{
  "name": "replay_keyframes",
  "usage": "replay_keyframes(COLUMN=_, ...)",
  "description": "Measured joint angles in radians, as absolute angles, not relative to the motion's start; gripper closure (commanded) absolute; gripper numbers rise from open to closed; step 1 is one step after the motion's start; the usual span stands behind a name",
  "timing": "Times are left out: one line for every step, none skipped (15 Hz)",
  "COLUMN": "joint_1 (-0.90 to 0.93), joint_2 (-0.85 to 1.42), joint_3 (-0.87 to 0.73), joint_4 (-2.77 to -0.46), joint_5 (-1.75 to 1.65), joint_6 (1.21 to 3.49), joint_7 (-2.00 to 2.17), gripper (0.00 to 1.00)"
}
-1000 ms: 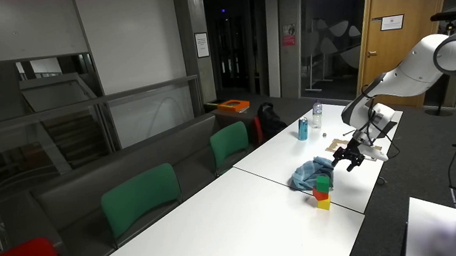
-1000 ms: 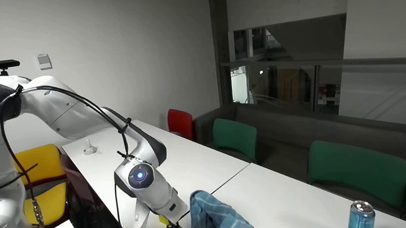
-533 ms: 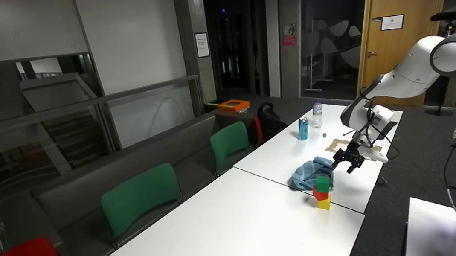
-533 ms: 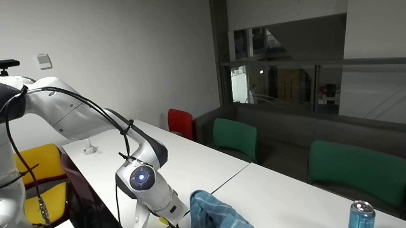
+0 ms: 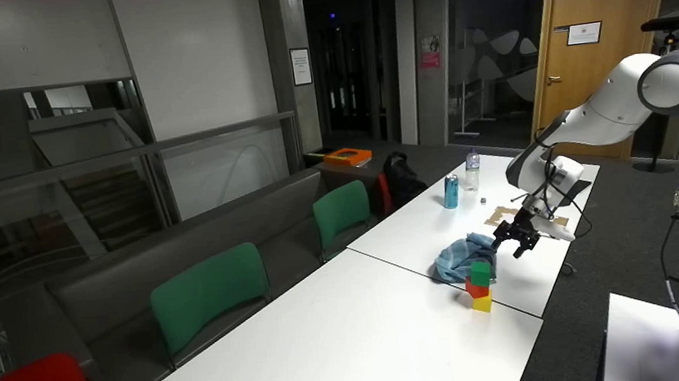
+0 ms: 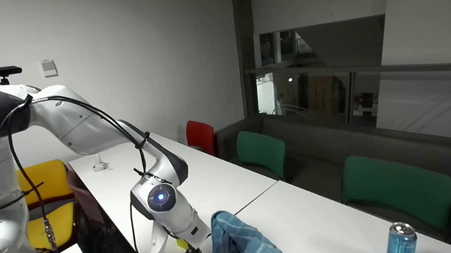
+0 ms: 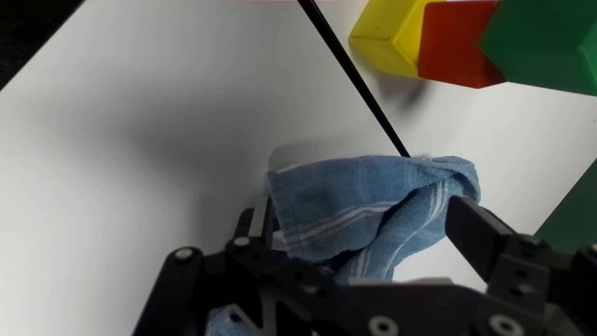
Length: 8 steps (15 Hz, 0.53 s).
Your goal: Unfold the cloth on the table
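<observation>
A: Wrist view, nearest first: state of the gripper [image 7: 361, 210]?

B: Released. The fingers [image 7: 475, 231] are spread wide, with the cloth [image 7: 336, 200] seen between them; contact with either could not be established.

A: What is obscured there?

B: The lower part of the cloth is covered by the black linkage [image 7: 294, 280], through a gap of which a scrap of blue is glimpsed. A black seam [image 7: 357, 79] is traced up to the cloth, by which a stretch of it is hidden.

A: Position relative to the tool, seen from outside?

B: In an exterior view the cloth is found rumpled on the table [image 5: 306, 347], just beside the gripper's fingers. In an exterior view most of the gripper is concealed by the white wrist [image 6: 179, 219]; the cloth is seen just beside this.

A: Next outward?

B: In an exterior view a green block [image 5: 481, 274], a red block [image 5: 475, 290] and a yellow block [image 5: 483, 304] are stacked, green uppermost. Part of the cloth is masked by them. In the wrist view the green block is cropped by the frame.

A: Farther off?

B: A blue can [image 6: 400, 246] is cut off at the lower edge in an exterior view. A clear bottle [image 5: 472, 174] is noted near it. Beyond the table, a black shape [image 5: 403, 177] is too dark to be identified.
</observation>
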<state>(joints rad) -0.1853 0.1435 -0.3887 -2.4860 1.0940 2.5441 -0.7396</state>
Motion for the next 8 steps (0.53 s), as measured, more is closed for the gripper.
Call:
replay_keyframes(joint_1=-0.193, joint_2=0.146, joint_3=-0.381, joint_4=-2.480, joint_5=1.094, joint_6=2.534, joint_7=-0.740, gripper=0.00)
replay_keyframes(joint_1=-0.207, joint_2=0.147, joint_3=-0.369, joint_4=-2.474, joint_5=1.094, joint_6=2.526, joint_7=-0.744, gripper=0.00)
replay_keyframes(joint_1=-0.221, joint_2=0.149, joint_3=-0.359, joint_4=-2.468, joint_5=1.094, joint_6=2.515, joint_7=-0.752, gripper=0.00)
replay_keyframes(joint_1=-0.235, joint_2=0.152, joint_3=-0.351, joint_4=-2.460, joint_5=1.094, joint_6=2.502, joint_7=-0.763, gripper=0.00)
replay_keyframes(joint_1=-0.247, joint_2=0.158, joint_3=-0.347, joint_4=-2.452, joint_5=1.094, joint_6=2.488, joint_7=-0.774, gripper=0.00)
replay_keyframes(joint_1=-0.258, joint_2=0.166, joint_3=-0.344, joint_4=-2.442, joint_5=1.094, joint_6=2.473, joint_7=-0.785, gripper=0.00)
replay_keyframes(joint_1=-0.268, joint_2=0.177, joint_3=-0.341, joint_4=-2.432, joint_5=1.094, joint_6=2.465, joint_7=-0.797, gripper=0.00)
replay_keyframes(joint_1=-0.278, joint_2=0.187, joint_3=-0.337, joint_4=-2.423, joint_5=1.094, joint_6=2.461, joint_7=-0.810, gripper=0.00)
